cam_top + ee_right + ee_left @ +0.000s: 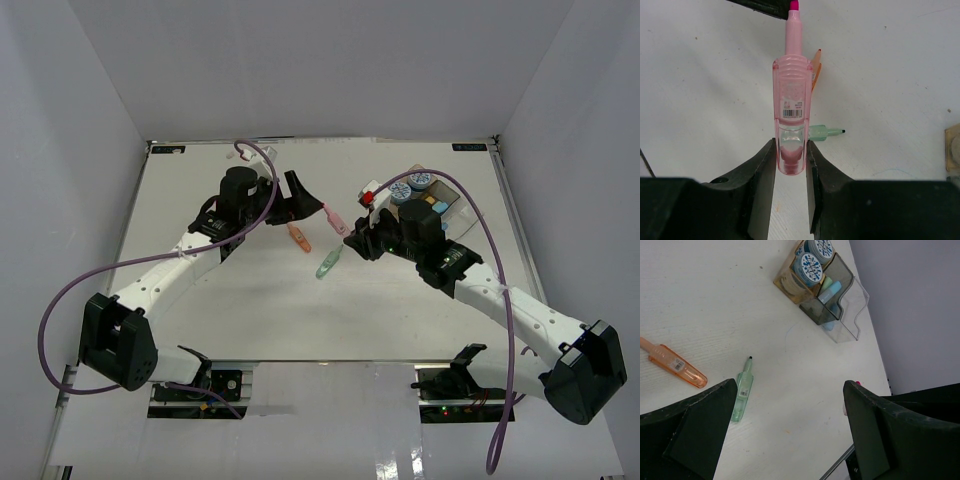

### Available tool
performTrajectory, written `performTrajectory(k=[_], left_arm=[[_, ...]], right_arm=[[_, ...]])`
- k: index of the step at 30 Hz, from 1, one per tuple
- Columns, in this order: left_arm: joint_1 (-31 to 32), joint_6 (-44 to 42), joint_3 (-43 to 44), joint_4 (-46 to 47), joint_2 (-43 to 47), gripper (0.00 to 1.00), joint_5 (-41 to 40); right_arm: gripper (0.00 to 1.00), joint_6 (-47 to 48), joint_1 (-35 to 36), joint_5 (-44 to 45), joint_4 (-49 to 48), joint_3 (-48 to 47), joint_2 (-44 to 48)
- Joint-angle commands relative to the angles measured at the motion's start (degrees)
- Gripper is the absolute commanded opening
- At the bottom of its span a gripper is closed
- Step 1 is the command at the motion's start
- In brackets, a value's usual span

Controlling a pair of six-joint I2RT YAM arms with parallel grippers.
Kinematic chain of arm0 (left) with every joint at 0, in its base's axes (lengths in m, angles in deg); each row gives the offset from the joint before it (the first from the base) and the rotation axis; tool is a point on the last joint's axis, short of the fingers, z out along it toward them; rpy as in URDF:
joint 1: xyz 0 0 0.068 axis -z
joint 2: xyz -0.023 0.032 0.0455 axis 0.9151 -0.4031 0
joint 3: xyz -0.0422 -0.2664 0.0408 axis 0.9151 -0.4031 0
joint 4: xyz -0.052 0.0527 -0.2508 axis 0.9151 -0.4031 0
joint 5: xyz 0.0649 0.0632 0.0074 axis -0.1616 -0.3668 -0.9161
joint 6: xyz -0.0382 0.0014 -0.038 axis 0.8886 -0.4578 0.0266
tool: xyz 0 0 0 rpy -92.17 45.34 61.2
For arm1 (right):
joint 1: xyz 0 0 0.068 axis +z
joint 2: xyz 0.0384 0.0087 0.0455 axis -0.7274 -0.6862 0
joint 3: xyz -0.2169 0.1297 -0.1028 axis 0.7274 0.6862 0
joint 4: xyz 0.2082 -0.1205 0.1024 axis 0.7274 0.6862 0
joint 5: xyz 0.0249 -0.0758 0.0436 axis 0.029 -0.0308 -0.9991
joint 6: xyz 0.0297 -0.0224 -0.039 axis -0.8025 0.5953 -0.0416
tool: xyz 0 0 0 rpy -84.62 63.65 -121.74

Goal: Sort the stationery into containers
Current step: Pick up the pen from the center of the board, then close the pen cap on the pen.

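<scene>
My right gripper (791,150) is shut on the clear end of a pink marker (792,110), which it holds off the table with the tip pointing away; the same right gripper (357,238) and pink marker (335,218) show near the table's middle. An orange piece (298,237) and a green piece (328,265) lie on the table below and beside it. The left gripper (790,405) hangs open and empty over the table, with the green piece (742,392) and the orange piece (677,367) below it. The containers (847,322) hold two patterned rolls (810,267) and a blue piece (832,290).
The containers (452,212) stand at the back right, close behind my right arm. White walls enclose the table, and its right edge (875,345) runs just beyond the trays. The left gripper (290,205) hovers near the back centre.
</scene>
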Motion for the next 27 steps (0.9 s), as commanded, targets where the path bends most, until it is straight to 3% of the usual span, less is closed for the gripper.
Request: performTrajectory(k=[1,27], left_arm=[[0.38,0.86,-0.26,2.26,-0.09,0.98,1.96],[2.13,1.3,-1.32,3.75,-2.64,0.98,4.61]], right_arm=[[0.22,-0.33,0.33,-0.94,-3.04,0.32,0.46],[0.22,-0.07,0.51,1.6,-2.42,-3.36,-3.23]])
